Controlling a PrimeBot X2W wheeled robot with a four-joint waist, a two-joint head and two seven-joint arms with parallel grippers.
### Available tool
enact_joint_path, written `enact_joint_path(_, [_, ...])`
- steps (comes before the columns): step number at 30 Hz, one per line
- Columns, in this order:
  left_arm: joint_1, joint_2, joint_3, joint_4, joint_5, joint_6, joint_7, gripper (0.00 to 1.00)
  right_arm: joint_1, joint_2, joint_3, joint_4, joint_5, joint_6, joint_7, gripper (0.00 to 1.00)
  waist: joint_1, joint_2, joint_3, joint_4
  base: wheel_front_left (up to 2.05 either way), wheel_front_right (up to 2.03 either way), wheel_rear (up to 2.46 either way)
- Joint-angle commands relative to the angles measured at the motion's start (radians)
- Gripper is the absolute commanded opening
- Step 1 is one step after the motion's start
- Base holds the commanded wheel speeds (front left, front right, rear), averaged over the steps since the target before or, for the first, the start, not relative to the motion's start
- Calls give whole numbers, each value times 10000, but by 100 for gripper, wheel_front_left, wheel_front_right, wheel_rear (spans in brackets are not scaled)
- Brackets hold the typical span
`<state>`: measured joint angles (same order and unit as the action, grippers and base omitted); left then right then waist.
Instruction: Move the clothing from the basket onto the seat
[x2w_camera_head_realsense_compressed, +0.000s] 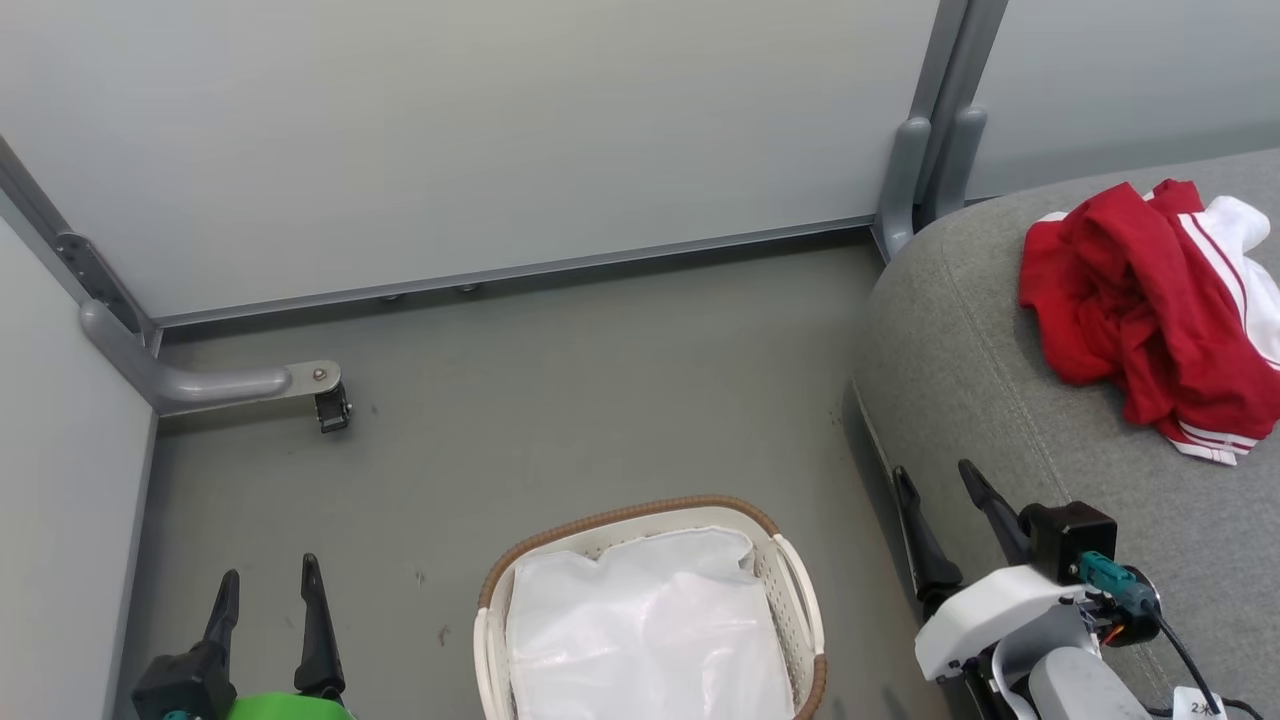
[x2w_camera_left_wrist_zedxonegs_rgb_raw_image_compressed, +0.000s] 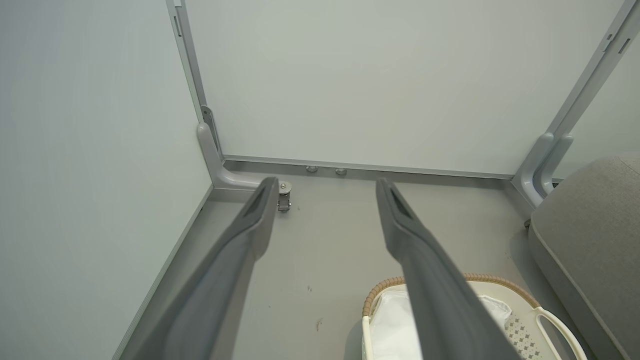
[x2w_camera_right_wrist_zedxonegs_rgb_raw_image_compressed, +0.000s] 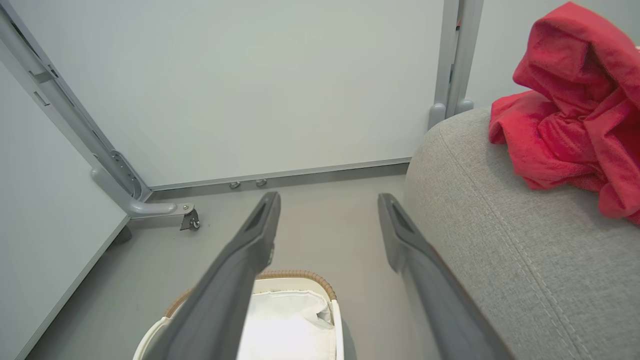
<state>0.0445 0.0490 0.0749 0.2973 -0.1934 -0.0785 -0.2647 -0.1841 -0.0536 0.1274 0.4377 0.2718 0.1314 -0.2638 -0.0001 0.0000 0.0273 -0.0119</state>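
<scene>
2 grippers sit lowest in the head view, both w/ fingers apart, holding nothing: left gripper (x2w_camera_head_realsense_compressed: 269, 570) over bare floor (x2w_camera_head_realsense_compressed: 560, 380), right gripper (x2w_camera_head_realsense_compressed: 934, 470) just beside the grey seat (x2w_camera_head_realsense_compressed: 960, 350). Between them the basket (x2w_camera_head_realsense_compressed: 620, 515) shows its white liner (x2w_camera_head_realsense_compressed: 640, 620), no red visible. Clothing (x2w_camera_head_realsense_compressed: 1140, 290) lies in 1 bunched red heap on the seat, up and right of the right gripper, well apart from it. Task looks done; best move is prob. to leave the liner alone, check the basket for stragglers and avoid the heap.
</scene>
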Motion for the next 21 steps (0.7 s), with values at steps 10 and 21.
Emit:
enact_joint_path(10, [132, -59, -116, 152, -361, -169, 13, 0, 367, 61, 59, 278, 42, 0, 15, 0, 1, 0, -173, 34, 0, 0, 0])
enact_joint_path(21, [-163, -52, 10, 129, -2307, -221, 592, 0, 425, 61, -308, -16, 1924, -1, 561, 0, 1, 0, -179, 42, 0, 0, 0])
